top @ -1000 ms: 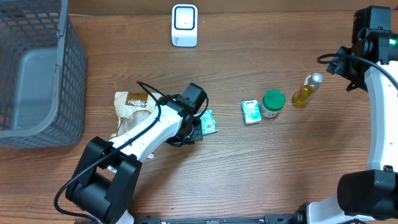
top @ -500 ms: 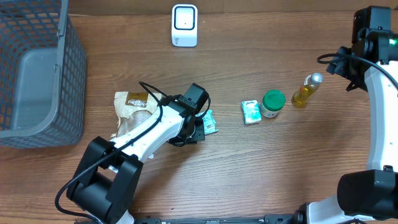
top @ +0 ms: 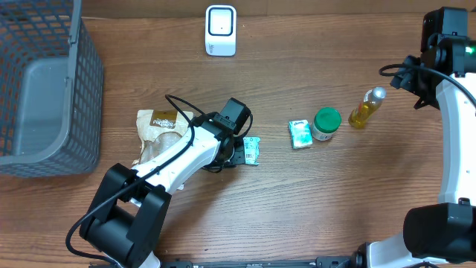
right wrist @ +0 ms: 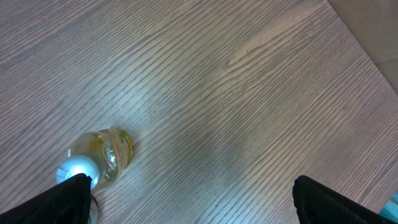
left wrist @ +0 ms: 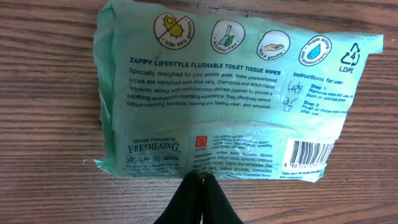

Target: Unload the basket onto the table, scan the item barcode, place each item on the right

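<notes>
Worktop point(top: 335, 216) of wood, seen from overhead & wrist views, w/ two robot arms. Left pincer point(left wrist: 198, 185) is pressed together against the near seam of a green wipes packet point(left wrist: 224, 93), only pushing the thin film edge as far as the wrist view shows. Packet lies flat near the centre of the worktop, printed back up, near a brown snack bag point(top: 158, 128). Barcode point(left wrist: 312, 159) sits at the packet's near corner, to one side of the pincer tips & not covered by them. White scanner point(top: 221, 30) stands at the far edge, well apart from the packet. Right pincer point(right wrist: 191, 186) is spread wide, holding nothing, above the worktop near a bottle point(right wrist: 99, 158) of yellow liquid. A green-lid jar point(top: 326, 123) & small green box point(top: 300, 135) sit btwn the arms, w/ a grey basket point(top: 85, 89) at far left. Step in hand, by my read: push the packet round on the worktop. For any lift after that, grip it first & raise slowly, since the soft pack will likely droop or slip. Carry it toward the scanner w/ the printed side turned to the scanner's window, barcode corner leading & film flat enough that the bars aren't creased. Pause it in front of the window, near but not touching. Route clear of the snack bag so nothing drags.
</notes>
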